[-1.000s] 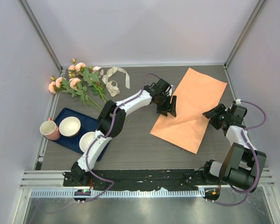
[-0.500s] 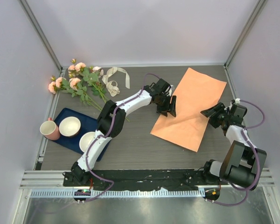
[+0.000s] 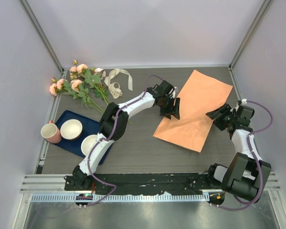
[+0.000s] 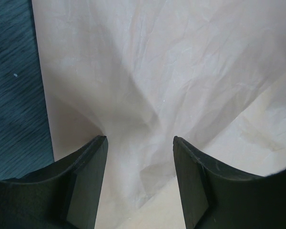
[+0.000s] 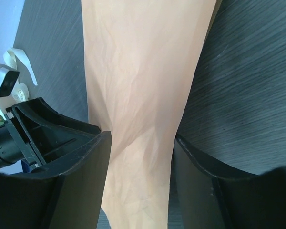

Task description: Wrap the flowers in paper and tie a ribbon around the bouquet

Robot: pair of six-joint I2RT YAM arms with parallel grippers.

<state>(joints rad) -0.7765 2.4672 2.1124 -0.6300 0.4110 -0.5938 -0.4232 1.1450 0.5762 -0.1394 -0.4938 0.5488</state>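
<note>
Paper near corner shifted slightly rearward; creased orange sheet lies beneath parted, empty fingers of left gripper, its right edge raised between parted fingers of right gripper.

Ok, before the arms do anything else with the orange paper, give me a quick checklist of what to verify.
1. Paper spread open, orange face up: ok.
2. Left fingers open over the paper's left edge: ok.
3. Right fingers open at its right edge: ok.
4. Fingers touching the paper: cannot tell.
5. Flowers on the paper: not ok, they lie at the far left.
6. Ribbon loose beside the flowers: ok.
</note>
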